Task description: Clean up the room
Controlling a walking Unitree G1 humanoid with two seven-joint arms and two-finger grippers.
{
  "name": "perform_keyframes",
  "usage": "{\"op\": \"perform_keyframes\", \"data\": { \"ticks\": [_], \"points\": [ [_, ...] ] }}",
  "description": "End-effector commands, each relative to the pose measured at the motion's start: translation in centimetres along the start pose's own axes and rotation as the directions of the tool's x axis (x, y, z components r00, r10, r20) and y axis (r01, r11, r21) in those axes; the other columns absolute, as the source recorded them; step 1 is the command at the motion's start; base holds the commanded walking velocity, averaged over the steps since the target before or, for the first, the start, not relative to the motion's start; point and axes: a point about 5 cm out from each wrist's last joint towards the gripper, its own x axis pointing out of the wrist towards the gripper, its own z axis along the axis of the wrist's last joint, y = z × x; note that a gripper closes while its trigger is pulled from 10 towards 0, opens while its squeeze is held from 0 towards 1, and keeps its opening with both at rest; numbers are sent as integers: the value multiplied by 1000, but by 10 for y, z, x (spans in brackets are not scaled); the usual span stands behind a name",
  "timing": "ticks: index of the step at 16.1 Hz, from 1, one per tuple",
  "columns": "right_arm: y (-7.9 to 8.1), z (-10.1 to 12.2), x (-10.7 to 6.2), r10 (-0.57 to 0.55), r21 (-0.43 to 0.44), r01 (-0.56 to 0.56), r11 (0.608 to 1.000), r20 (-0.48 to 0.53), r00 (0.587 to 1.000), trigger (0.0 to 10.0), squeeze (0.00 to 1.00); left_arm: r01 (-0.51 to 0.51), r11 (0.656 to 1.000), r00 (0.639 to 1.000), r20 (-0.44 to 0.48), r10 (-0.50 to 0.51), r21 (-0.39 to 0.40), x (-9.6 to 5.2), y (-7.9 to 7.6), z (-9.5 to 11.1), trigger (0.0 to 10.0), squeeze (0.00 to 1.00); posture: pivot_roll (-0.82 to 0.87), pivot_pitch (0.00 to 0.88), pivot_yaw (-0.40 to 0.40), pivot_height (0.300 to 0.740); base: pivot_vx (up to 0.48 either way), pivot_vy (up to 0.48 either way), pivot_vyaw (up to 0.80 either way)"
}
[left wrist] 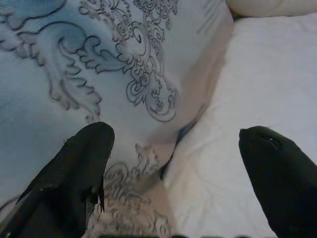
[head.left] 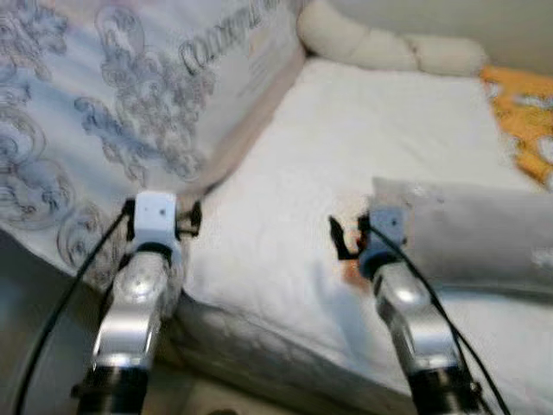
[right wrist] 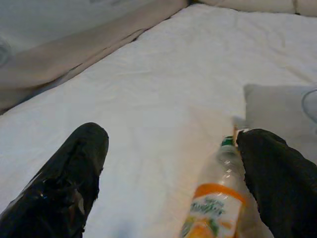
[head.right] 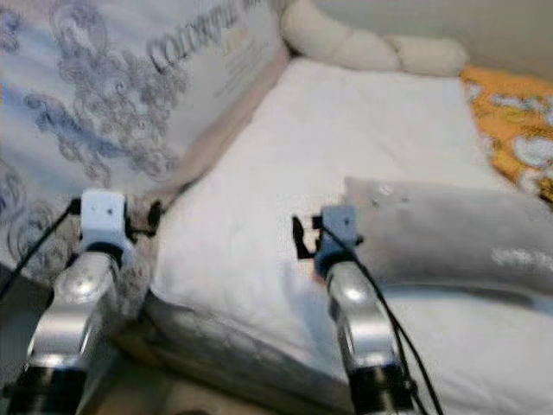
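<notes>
Over white bed (head.left: 346, 156), right claw (right wrist: 173, 163) spread beside bottle (right wrist: 218, 198), left claw (left wrist: 173, 168) spread.

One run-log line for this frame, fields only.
scene: white bed | right gripper: open, bottle lying between its fingers, ungrasped | left gripper: open over patterned mattress edge | grey pillow beside bottle

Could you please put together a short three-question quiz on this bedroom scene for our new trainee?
1. True or false: the right gripper is shut on the bottle.
2. Which lies beside the bottle: A) the grey pillow, B) a shoe, C) a book?
3. What colour is the bottle's cap?

Key: 1 false, its fingers stand open with the bottle between them; 2 A; 3 green.
</notes>
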Motion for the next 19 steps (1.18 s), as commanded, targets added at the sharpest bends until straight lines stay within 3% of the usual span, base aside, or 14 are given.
{"op": "perform_keyframes", "data": {
  "ticks": [1,7,8,11,12,15,16,17,18,19],
  "points": [
    [-12,-3,-1,-36,4,36,999,-18,999,10000,0,37,999,999,18,-37,4,1,-10,4,10000,0,34,0,9,740,356,0,0],
    [-12,-5,-2,-41,44,43,998,-33,999,10000,0,92,995,996,4,-92,38,0,-14,2,10000,0,31,0,10,740,173,0,0],
    [-14,-7,-2,-51,47,53,997,-48,998,10000,1000,115,992,993,5,-115,50,0,-16,2,10000,0,31,0,8,740,0,0,0],
    [-15,-14,-1,-49,23,52,998,-117,992,10000,1000,178,978,984,-4,-178,106,-2,-21,3,10000,0,33,0,12,740,0,0,0],
    [-15,-16,3,-51,5,53,999,-145,988,10000,1000,244,956,970,-26,-243,164,-3,-25,2,10000,0,35,0,12,740,0,0,0],
    [-18,-22,13,-67,-39,59,997,-231,971,10000,1000,358,906,933,-60,-354,227,-5,-31,3,10000,0,45,0,15,740,0,0,0],
    [-25,-29,20,-108,-70,91,993,-312,944,10000,1000,404,879,914,-72,-400,251,-4,-33,3,10000,0,50,0,16,740,0,0,0],
    [-29,-29,23,-127,-85,105,991,-329,936,10000,996,435,862,899,-83,-429,260,-5,-35,2,10000,0,51,0,17,740,0,0,0],
    [-34,-28,28,-149,-113,117,987,-339,929,10000,0,495,826,868,-109,-485,270,-8,-39,1,10000,0,54,0,19,740,0,0,0],
    [-38,-27,31,-170,-125,135,983,-338,926,10000,0,531,800,846,-131,-516,279,-11,-40,-2,10000,0,55,0,19,740,0,0,0]
  ]
}}
